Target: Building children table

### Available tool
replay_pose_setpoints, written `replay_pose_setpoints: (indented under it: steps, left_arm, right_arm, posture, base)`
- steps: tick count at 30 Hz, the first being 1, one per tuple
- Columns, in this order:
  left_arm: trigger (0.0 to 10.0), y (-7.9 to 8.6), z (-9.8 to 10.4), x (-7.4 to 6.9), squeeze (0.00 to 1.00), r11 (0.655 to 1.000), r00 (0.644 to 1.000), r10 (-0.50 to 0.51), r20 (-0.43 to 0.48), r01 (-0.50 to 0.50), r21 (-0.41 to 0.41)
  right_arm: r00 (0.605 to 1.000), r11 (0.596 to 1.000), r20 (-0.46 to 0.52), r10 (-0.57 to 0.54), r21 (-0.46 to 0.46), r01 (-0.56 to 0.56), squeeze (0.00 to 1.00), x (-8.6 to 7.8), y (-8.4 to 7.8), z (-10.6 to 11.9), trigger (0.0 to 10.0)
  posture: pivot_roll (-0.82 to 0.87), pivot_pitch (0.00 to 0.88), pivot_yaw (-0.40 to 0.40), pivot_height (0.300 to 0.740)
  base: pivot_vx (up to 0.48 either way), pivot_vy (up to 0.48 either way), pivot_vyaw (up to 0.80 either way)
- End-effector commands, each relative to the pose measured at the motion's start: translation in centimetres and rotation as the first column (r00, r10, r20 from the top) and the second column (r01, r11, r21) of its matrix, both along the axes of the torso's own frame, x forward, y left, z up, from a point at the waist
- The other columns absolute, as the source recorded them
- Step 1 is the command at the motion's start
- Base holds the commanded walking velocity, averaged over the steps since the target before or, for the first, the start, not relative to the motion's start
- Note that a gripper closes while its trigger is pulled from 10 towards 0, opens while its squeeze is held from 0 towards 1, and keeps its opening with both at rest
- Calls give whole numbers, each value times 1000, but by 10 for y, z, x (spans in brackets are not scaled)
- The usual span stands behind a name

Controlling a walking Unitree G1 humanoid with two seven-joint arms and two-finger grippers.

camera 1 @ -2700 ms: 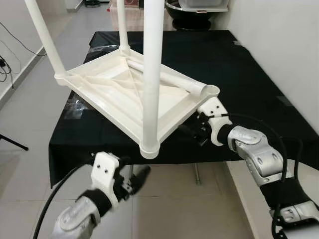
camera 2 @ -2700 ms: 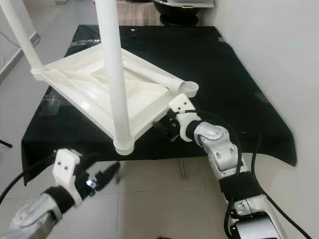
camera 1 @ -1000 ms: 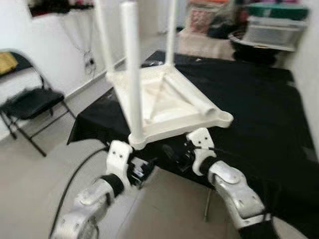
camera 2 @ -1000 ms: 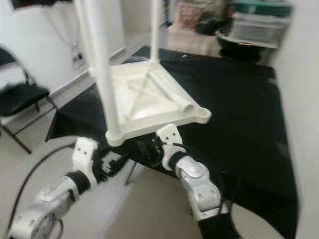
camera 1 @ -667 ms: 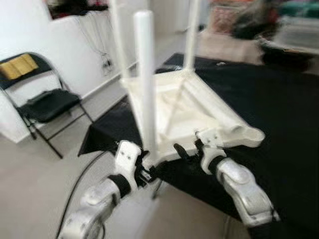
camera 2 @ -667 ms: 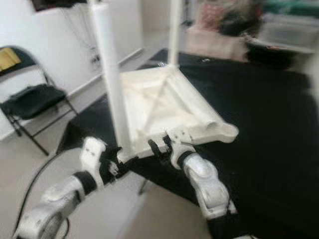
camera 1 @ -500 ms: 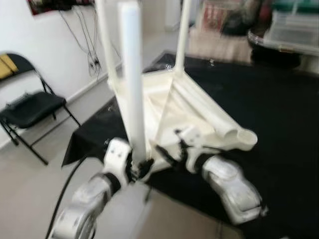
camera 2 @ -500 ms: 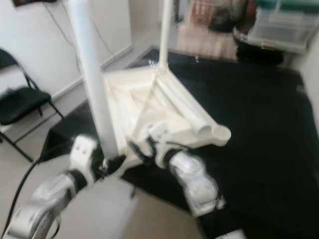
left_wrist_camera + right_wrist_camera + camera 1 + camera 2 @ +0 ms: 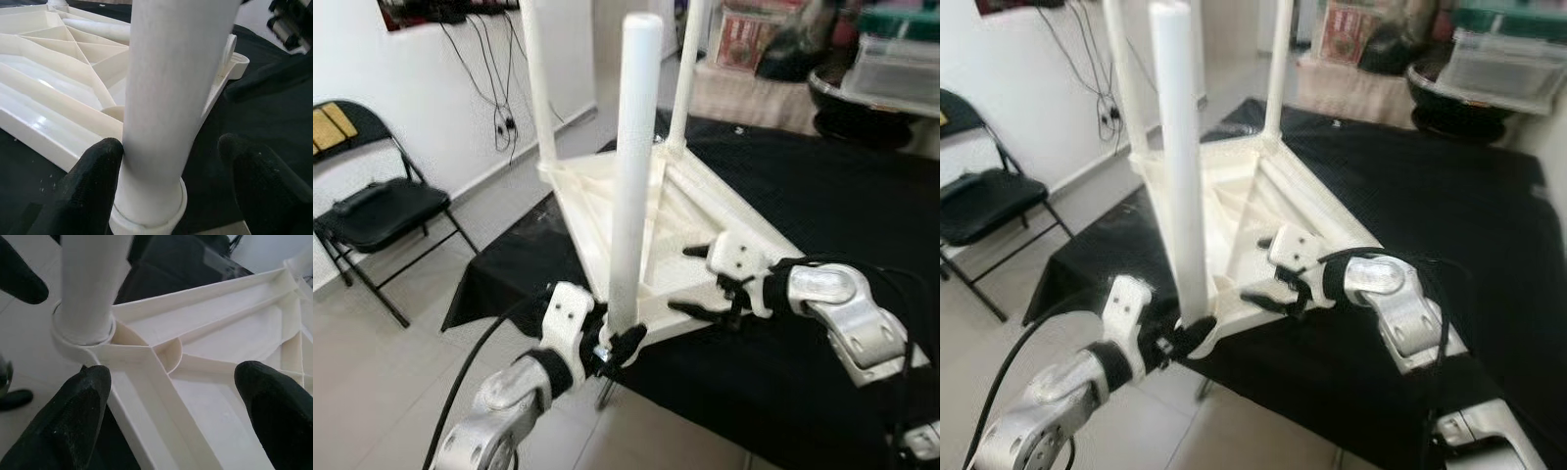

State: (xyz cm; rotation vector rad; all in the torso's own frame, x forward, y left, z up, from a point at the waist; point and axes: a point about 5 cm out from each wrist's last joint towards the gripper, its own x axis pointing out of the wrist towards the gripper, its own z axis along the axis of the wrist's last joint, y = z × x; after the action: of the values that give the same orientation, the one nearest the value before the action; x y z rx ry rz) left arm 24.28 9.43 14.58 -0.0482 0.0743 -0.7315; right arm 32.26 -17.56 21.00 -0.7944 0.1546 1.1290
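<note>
At the near edge of the black-draped surface (image 9: 822,206), the left gripper (image 9: 612,351) has its jaws spread around the base of the nearest white leg (image 9: 634,166), one finger (image 9: 95,181) touching it, the other apart. Just beyond, the right gripper (image 9: 705,281) hovers with jaws released over the upturned white children's table (image 9: 1234,211), which lies underside up on the surface near its left side. A black folding chair (image 9: 377,211) stands far left.
</note>
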Motion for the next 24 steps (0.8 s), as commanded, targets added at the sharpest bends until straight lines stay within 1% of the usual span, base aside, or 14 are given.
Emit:
replay_pose_setpoints:
  steps: [1, 3, 4, 5, 7, 9, 10, 12, 16, 18, 19, 20, 22, 24]
  left_arm:
    - [10000, -1, 0, -4, 0, 1000, 1000, -27, 4, 27, 3]
    - [10000, 0, 2, -9, 0, 999, 999, -35, 10, 35, -9]
    - [10000, 0, 2, -9, 0, 999, 999, -35, 10, 35, -9]
    - [10000, 1, 2, -13, 0, 999, 999, -33, 8, 33, -15]
    - [10000, 1, 2, -13, 0, 999, 999, -33, 8, 33, -15]
    - [10000, 5, 2, -21, 0, 999, 1000, -6, 0, 6, -38]
    - [10000, 5, 2, -21, 0, 999, 1000, -6, 0, 6, -38]
    - [10000, 11, 1, -27, 0, 998, 999, 33, -12, -33, -57]
    - [10000, 19, -2, -33, 0, 993, 995, 94, -30, -96, -74]
    - [10000, 28, -5, -39, 0, 985, 987, 152, -51, -156, -78]
    - [10000, 31, -8, -43, 0, 981, 983, 172, -61, -177, -78]
    - [10000, 31, -8, -43, 0, 981, 983, 172, -61, -177, -78]
    - [10000, 33, -9, -45, 0, 979, 981, 184, -68, -189, -78]
    - [10000, 35, -11, -51, 0, 971, 974, 211, -88, -218, -92]
  right_arm:
    - [998, 996, -32, 56, -69, -58, 0, -1, 2, -5, 10000]
    - [996, 971, -45, 78, -222, -87, 0, 5, -2, -6, 10000]
    - [996, 971, -45, 78, -222, -87, 0, 5, -2, -6, 10000]
    - [998, 951, -29, 64, -301, -70, 0, 11, -5, -7, 10000]
    - [998, 951, -29, 64, -301, -70, 0, 11, -5, -7, 10000]
    - [999, 909, 45, 15, -418, 5, 0, 28, -10, -4, 10000]
    - [999, 909, 45, 15, -418, 5, 0, 28, -10, -4, 10000]
    - [995, 873, 96, -13, -485, 58, 0, 38, -14, -3, 10000]
    - [995, 853, 94, -15, -518, 62, 0, 43, -13, -3, 10000]
    - [999, 824, 44, 26, -566, 4, 0, 42, -13, -6, 10000]
    - [999, 794, 16, 47, -607, -27, 0, 42, -16, -7, 10000]
    - [999, 794, 16, 47, -607, -27, 0, 42, -16, -7, 10000]
    - [998, 773, -2, 56, -633, -45, 0, 42, -19, -8, 10000]
    - [995, 749, -68, 67, -656, -95, 0, 39, -25, -7, 10000]
  posture:
    - [3, 73, -54, 740]
    - [8, 75, -58, 740]
    - [8, 75, -58, 740]
    - [15, 79, -62, 740]
    - [15, 79, -62, 740]
    - [27, 85, -69, 740]
    - [27, 85, -69, 740]
    - [36, 89, -74, 740]
    - [45, 94, -75, 740]
    - [56, 98, -79, 740]
    - [60, 100, -80, 740]
    - [60, 100, -80, 740]
    - [61, 101, -81, 740]
    - [67, 105, -84, 740]
  base:
    - [0, 0, 0]
    - [0, 0, 0]
    - [0, 0, 0]
    - [0, 0, 0]
    - [0, 0, 0]
    - [0, 0, 0]
    - [0, 0, 0]
    - [0, 0, 0]
    - [0, 0, 0]
    - [0, 0, 0]
    - [0, 0, 0]
    - [0, 0, 0]
    - [0, 0, 0]
    - [0, 0, 0]
